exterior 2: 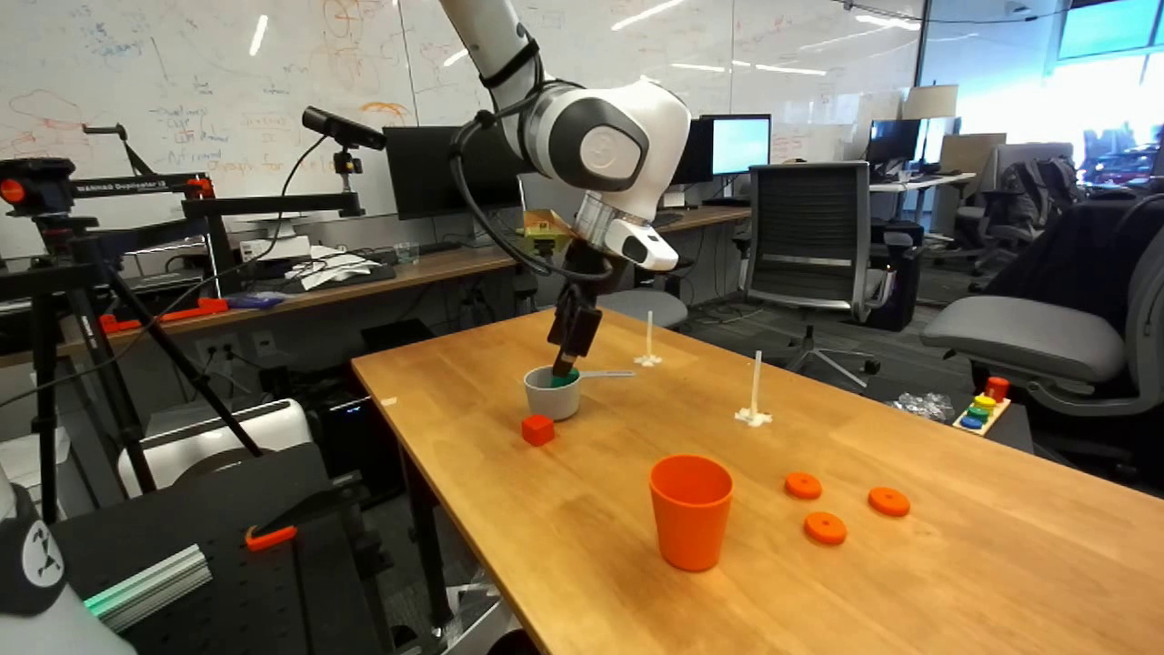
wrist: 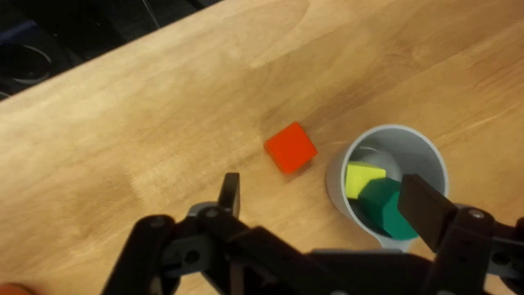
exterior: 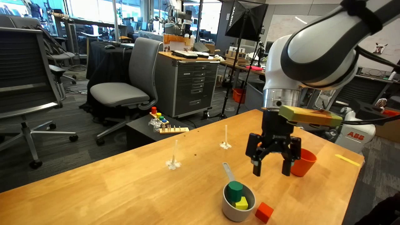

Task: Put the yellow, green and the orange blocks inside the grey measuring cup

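Before a scribbled whiteboard (exterior 2: 300, 68) spreads a honey-brown wooden tabletop (exterior: 140, 184), with a stretch of surface between its edge (wrist: 133, 46) and an orange-red cube (wrist: 290, 147). Just beside that cube, a round grey measuring cup (exterior 2: 553, 405) holds a yellow block (wrist: 360, 178) and a dark-green faceted block (wrist: 385, 209). Above, a black two-fingered gripper (exterior: 271, 170) hangs, its jaws wide apart.

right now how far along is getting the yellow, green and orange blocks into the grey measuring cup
Done: the yellow block and the green block sit inside the grey measuring cup. In hand: nothing; the gripper stands open, empty. Left: the orange-red block, on the table outside the cup.
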Motion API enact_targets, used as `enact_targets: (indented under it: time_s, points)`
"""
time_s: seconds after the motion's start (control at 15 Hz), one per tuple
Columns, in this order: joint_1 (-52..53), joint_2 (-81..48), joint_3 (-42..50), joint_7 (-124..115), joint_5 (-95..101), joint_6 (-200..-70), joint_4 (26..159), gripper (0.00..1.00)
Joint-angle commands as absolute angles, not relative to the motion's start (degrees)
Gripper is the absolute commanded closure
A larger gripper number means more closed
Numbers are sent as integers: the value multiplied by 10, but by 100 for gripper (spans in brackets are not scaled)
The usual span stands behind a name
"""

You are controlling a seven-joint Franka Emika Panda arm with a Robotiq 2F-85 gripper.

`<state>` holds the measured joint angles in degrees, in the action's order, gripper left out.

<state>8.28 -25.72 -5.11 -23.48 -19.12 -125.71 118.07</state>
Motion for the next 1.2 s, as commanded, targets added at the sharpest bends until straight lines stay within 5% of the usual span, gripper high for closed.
enact_targets:
  time_s: [0.0,0.6,1.13]
  points:
    - [106,-215,-39,-288,-159,-1243,1254,0]
    - [129,-255,-2,-302,20,-1324,1260,0]
    - [126,-314,-16,-284,-6,-1477,1242,0]
